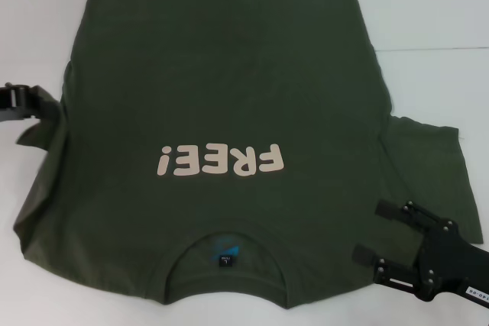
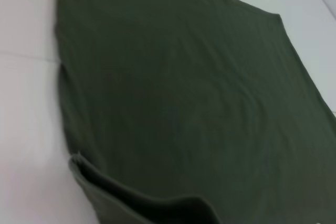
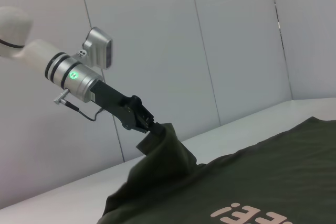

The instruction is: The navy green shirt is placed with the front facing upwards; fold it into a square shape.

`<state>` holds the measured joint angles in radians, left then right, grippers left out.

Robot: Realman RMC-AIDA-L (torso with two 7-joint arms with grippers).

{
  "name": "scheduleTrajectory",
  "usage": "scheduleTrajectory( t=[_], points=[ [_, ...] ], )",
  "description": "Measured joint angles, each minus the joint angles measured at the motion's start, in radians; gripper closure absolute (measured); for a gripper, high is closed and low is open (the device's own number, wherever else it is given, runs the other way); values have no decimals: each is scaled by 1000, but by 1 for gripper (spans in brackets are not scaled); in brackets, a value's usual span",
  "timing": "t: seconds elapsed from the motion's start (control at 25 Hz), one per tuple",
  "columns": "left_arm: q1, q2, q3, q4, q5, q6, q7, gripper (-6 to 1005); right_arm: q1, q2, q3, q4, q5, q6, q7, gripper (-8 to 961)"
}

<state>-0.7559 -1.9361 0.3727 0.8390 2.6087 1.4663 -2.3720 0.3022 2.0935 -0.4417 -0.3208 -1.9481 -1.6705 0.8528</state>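
The navy green shirt (image 1: 229, 89) lies front up on the white table, its collar (image 1: 226, 253) nearest me and the pale "FREE!" lettering (image 1: 220, 161) upside down. At the left edge, my left gripper (image 1: 42, 106) is shut on the shirt's left sleeve. The right wrist view shows that gripper (image 3: 152, 127) holding the sleeve lifted off the table in a peak. My right gripper (image 1: 374, 232) is open at the near right, over the shirt's shoulder beside the flat right sleeve (image 1: 432, 173). The left wrist view shows only the shirt's body (image 2: 184, 103) and a folded edge.
The white table (image 1: 428, 20) shows bare at the far right and far left around the shirt. A pale panelled wall (image 3: 157, 35) stands behind the table on the left arm's side.
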Motion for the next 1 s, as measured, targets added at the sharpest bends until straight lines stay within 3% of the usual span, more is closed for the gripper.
scheduleTrajectory(
  t=[0.28,0.4,0.44,0.88,1.0],
  points=[
    [-7,-64,57,0,-1,-31,-34,962,0,-1,0,12,0,-3,-7,29],
    [-7,-78,61,0,-1,-43,-42,962,0,-2,-1,13,0,-3,-7,29],
    [-7,-95,63,-4,-1,-66,-66,961,0,-2,-1,13,0,-3,-7,28],
    [2,-110,60,-91,-8,-131,-137,959,-3,0,-1,13,0,-9,-8,29],
    [6,-110,59,-127,-47,-129,-145,886,-3,0,-1,13,0,-11,-8,29]
  ],
)
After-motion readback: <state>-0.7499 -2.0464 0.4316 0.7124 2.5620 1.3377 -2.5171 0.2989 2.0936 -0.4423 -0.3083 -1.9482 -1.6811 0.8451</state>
